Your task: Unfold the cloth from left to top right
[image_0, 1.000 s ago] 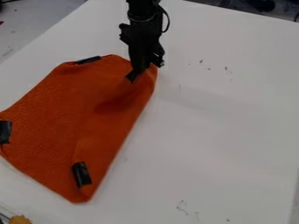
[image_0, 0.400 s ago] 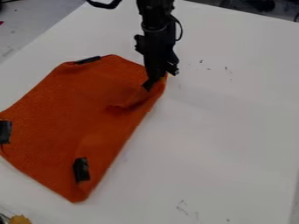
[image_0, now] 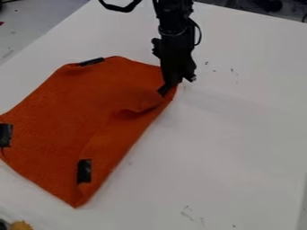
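Orange cloth (image_0: pixel 72 112) spread over the left of a white table (image_0: pixel 234 148). With our black gripper (image_0: pixel 169 90) we pinch its right corner, apparently mid-unfolding; next we should draw it farther right, easing the crease flat.

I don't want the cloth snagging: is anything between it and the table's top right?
Nothing visible stands between the orange cloth and the top right of the table; the gripper is at the cloth's edge.

Work surface and surroundings, as we view them.
We note a white tabletop (image_0: pixel 240 139) with small dark marks (image_0: pixel 234 72), a grey surface (image_0: pixel 39 20) beyond its left edge and dark shapes (image_0: pixel 267 5) beyond its top edge.
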You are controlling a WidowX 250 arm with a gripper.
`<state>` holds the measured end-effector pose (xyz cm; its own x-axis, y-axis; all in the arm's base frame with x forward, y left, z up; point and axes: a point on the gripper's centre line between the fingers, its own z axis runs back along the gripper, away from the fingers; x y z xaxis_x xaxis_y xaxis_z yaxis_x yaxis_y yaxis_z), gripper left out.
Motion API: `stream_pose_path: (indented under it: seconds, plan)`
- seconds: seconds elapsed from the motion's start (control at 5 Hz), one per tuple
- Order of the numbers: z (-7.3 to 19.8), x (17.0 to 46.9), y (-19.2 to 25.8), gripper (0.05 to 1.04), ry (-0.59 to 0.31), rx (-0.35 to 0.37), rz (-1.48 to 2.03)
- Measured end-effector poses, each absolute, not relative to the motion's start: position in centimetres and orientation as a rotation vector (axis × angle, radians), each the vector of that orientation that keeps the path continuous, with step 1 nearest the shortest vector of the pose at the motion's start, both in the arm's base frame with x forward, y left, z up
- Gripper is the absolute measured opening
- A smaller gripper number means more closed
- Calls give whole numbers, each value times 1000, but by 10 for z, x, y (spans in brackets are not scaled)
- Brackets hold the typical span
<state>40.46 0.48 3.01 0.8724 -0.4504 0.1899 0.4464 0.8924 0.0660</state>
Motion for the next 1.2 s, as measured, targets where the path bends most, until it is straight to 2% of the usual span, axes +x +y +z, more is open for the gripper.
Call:
stream_pose_path:
  seconds: [0.2, 0.4, 0.6, 0.8, 1.0, 1.2]
  plan:
    - [26, 406, -4, 71, -214, 12, -501]
    - [23, 407, -15, 214, -235, -4, -491]
    - [23, 406, -34, 460, -240, -35, -484]
    - [23, 400, -51, 767, -258, -36, -446]
    - [32, 398, -67, 992, -323, -2, -398]
    - [36, 394, -72, 1003, -286, 67, -406]
